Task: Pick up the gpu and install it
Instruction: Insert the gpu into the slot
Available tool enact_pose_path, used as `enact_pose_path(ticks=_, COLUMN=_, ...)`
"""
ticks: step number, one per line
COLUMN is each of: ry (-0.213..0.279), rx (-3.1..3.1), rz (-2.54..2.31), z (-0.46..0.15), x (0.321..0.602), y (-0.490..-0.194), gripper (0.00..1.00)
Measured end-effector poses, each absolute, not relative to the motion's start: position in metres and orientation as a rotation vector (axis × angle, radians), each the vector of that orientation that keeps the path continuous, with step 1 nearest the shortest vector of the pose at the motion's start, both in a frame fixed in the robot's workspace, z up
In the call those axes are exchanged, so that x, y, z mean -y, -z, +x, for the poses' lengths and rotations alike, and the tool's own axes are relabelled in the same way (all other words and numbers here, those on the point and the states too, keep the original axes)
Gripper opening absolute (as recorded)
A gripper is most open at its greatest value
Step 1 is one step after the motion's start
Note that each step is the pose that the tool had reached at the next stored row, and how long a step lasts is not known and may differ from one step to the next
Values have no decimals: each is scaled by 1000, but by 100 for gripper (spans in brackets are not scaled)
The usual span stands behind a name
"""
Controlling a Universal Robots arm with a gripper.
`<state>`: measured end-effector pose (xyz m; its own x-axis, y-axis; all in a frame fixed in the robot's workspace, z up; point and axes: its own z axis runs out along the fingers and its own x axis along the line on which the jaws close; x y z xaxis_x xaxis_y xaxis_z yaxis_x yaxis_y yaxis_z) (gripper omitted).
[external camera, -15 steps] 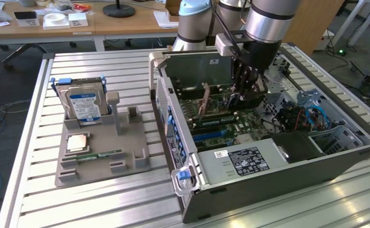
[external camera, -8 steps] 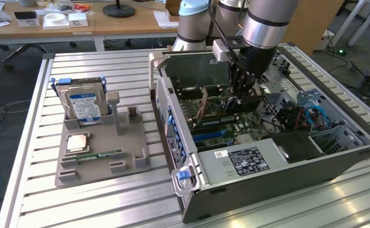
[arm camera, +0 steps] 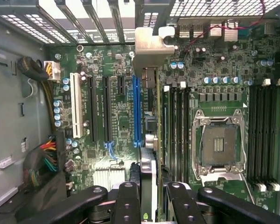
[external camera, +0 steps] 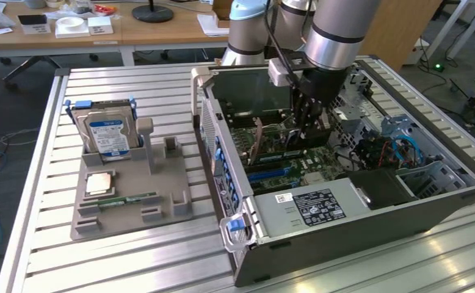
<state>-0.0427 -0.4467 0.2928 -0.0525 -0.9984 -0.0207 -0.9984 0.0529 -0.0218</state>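
The gpu (arm camera: 148, 161) is seen edge-on in the wrist view, a thin dark card with its silver end bracket (arm camera: 149, 46) up against the rear slot openings of the case. My gripper (arm camera: 151, 205) is shut on it, one black finger (arm camera: 127, 200) on each side. The card stands over the motherboard (arm camera: 121, 126), just beside the long blue slot (arm camera: 136, 112) and next to the memory slots (arm camera: 177, 130). Whether it is pressed into a slot I cannot tell. In the exterior view my gripper (external camera: 307, 125) reaches down into the open computer case (external camera: 246, 201).
Left of the case in the exterior view stands a grey fixture (external camera: 160, 183) with a silver hard drive (external camera: 107, 135), a processor chip (external camera: 101, 182) and a green memory stick (external camera: 127, 199). Inside the case are the processor socket (arm camera: 219, 144), cable bundles (arm camera: 42, 163) and the power supply (external camera: 315, 207).
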Motion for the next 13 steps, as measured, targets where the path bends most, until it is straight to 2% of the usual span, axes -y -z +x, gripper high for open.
enact_pose_path(ticks=13, ry=4, rx=-2256, rz=-2141, z=-51, x=453, y=-287, gripper=27)
